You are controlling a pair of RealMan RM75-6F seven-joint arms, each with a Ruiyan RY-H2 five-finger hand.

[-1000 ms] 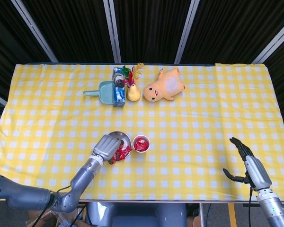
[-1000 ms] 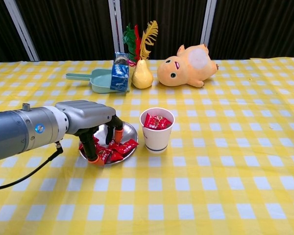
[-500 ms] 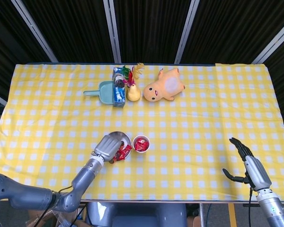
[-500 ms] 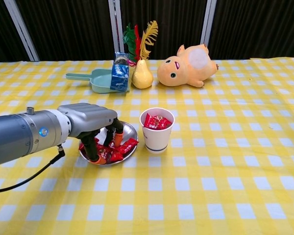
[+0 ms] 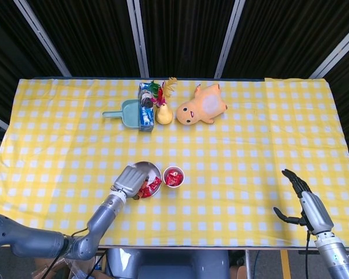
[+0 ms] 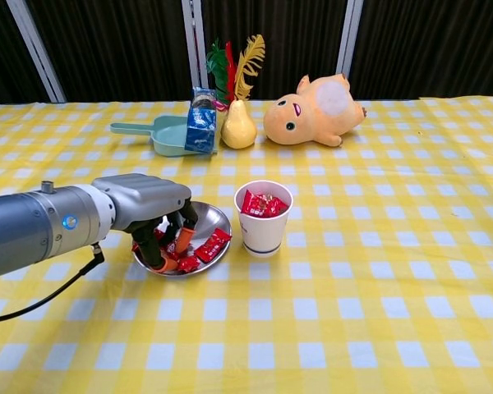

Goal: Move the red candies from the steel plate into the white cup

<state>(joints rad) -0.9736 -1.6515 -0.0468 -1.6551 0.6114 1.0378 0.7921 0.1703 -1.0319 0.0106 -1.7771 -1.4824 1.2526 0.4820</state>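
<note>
So, left hand [image 6: 152, 215] down in the plate [image 6: 214, 215], fingers curled over the candies [image 6: 204, 249].

Table [image 6: 378, 271] has the yellow check cloth; at the back sit a plush [image 6: 312, 109], a dustpan [image 6: 160, 135], a blue carton [image 6: 202, 130] and a pear [image 6: 239, 127]. Plate's near the front with the cup [image 6: 263, 218] just beside it, already holding some red candies. Can't tell if the left fingers actually have one pinched. Right hand [image 5: 302, 200] hangs at the table's front right edge, fingers spread, holding nothing.
</note>
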